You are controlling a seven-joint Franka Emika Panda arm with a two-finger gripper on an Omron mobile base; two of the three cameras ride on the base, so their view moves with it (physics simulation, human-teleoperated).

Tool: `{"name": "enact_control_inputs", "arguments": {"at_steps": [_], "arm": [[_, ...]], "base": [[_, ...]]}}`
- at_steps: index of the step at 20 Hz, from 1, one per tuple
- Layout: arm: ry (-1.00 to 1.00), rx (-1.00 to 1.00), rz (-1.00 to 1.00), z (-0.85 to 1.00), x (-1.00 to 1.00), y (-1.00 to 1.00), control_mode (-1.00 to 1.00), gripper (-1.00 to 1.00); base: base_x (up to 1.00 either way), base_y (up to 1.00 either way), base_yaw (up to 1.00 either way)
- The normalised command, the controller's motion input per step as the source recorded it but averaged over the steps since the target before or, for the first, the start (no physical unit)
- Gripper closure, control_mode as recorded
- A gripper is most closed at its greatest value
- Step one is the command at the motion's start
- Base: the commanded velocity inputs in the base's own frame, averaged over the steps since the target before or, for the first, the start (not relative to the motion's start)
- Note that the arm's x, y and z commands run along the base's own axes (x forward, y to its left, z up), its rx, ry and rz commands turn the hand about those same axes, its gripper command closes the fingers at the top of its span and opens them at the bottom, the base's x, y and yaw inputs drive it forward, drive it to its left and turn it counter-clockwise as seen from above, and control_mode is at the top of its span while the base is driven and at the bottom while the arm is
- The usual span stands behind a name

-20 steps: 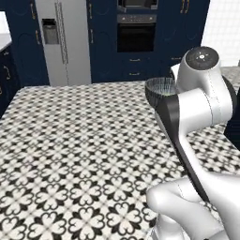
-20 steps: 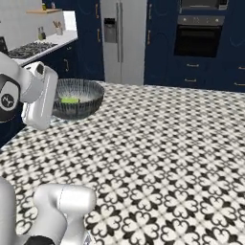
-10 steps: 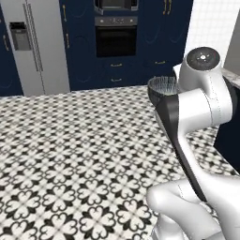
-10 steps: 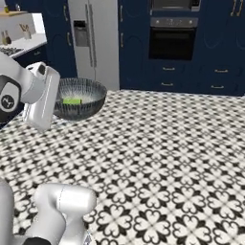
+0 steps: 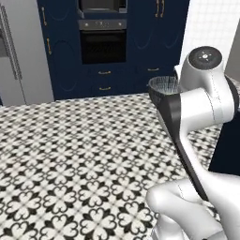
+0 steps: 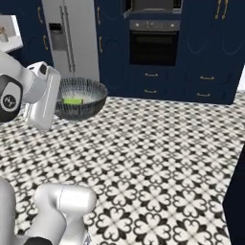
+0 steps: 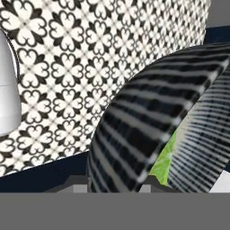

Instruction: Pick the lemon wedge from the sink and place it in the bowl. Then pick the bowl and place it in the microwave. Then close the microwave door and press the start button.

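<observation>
My gripper [image 6: 55, 102] is shut on the left rim of the bowl [image 6: 81, 98] and holds it up over the patterned floor. The bowl is dark with fine pale lines, and the yellow-green lemon wedge [image 6: 72, 101] lies inside it. In the left base view the bowl [image 5: 163, 86] peeks out behind my forearm. In the hand view the gripper [image 7: 112, 182] clamps the bowl's wall [image 7: 134, 130], with the lemon wedge [image 7: 163, 164] just past the rim. The microwave [image 6: 151, 5] sits above the oven, cut off by the top edge; its door cannot be made out.
A black oven [image 6: 154, 46] with drawers below stands in the dark blue cabinet wall ahead. A grey fridge [image 6: 72, 38] is to its left. A dark blue cabinet side [image 5: 228, 150] stands close on the right. Black-and-white tiled floor [image 6: 158, 158] lies between.
The whole scene has slid left and come nearer in both base views, so the camera has moved with the base. The bowl sits in my gripper as before.
</observation>
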Motion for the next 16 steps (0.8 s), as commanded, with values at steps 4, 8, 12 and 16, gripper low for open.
{"name": "enact_control_inputs", "arguments": {"at_steps": [4,8,12,16], "arm": [[0.00,0.00,0.00,0.00,0.00,0.00,1.00,1.00],[0.00,0.00,0.00,0.00,0.00,0.00,1.00,1.00],[0.00,0.00,0.00,0.00,0.00,0.00,1.00,1.00],[0.00,0.00,0.00,0.00,0.00,0.00,1.00,1.00]], "base": [[1.00,-0.76,0.07],[1.00,-0.55,0.10],[1.00,-0.38,0.11],[1.00,-0.28,0.12]]}}
